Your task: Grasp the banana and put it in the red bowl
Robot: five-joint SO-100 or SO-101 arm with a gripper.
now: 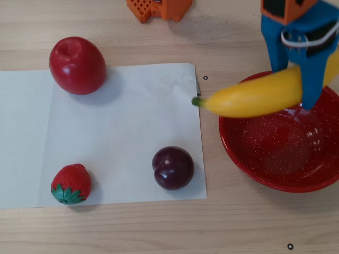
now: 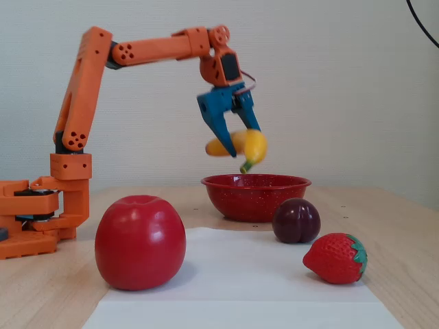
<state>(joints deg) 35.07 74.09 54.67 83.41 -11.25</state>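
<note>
Transport step: gripper [image 2: 238,135] clamped on the banana [image 1: 254,97] — held clear above the red bowl [image 1: 275,159]. Next: centre, lower, release.

One banana [image 1: 254,98], apple [image 1: 77,65], plum [image 1: 172,168], strawberry [image 1: 71,183], bowl [image 1: 249,159]

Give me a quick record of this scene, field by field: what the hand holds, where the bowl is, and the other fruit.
hand: blue hand shut on the banana, held in the air
banana position: over the upper-left rim of the red bowl in the overhead view, stem poking past the rim, not yet inside
bowl contents: nothing inside
on the paper: apple, strawberry, plum
surface: wooden table
</note>
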